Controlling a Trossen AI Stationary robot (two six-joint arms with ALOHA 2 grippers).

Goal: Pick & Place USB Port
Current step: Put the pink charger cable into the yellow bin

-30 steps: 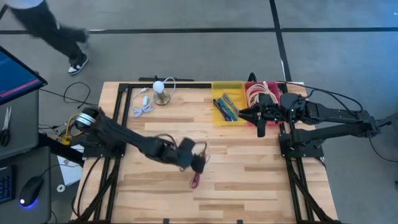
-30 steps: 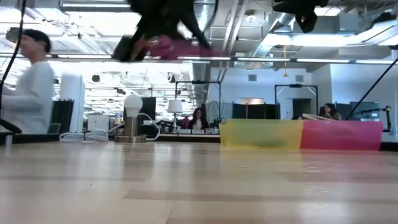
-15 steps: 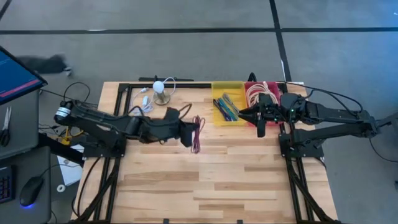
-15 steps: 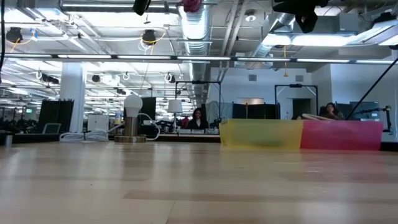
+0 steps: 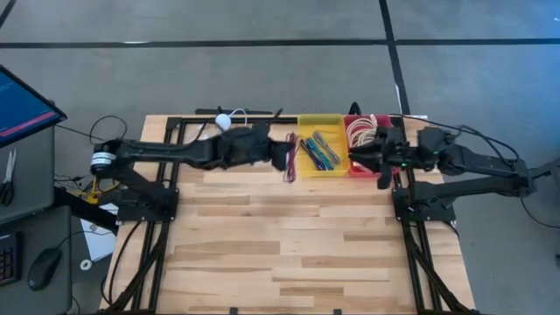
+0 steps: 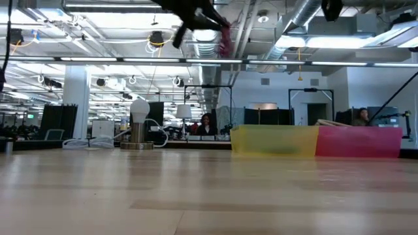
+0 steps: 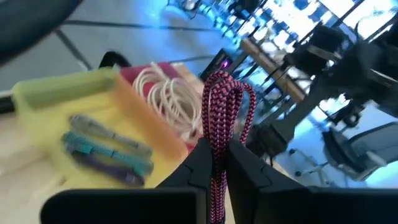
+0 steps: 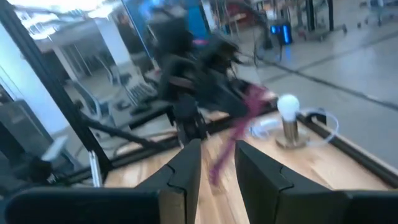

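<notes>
A looped magenta cable (image 7: 222, 124) is held clamped between the left gripper (image 7: 217, 163) fingers, bins just ahead; its dangling loop hangs free in the air; right gripper (image 8: 214, 167) fingers stand parted.

The high view hangs above the table (image 5: 289, 236) and looks straight down, taking in the whole wooden top, both arms and the floor around it. The low view sits at table-top height, facing level across the boards into the room, with the yellow bin (image 6: 273, 140) and red bin (image 6: 360, 141) far off toward 2 o'clock and the lamp (image 6: 138, 124) toward 10 o'clock; the high view shares these along the table's far edge. The left wrist view looks past its own fingers (image 7: 249, 171), close over both bins. The right wrist view faces back across the table toward the lamp and the other arm.
</notes>
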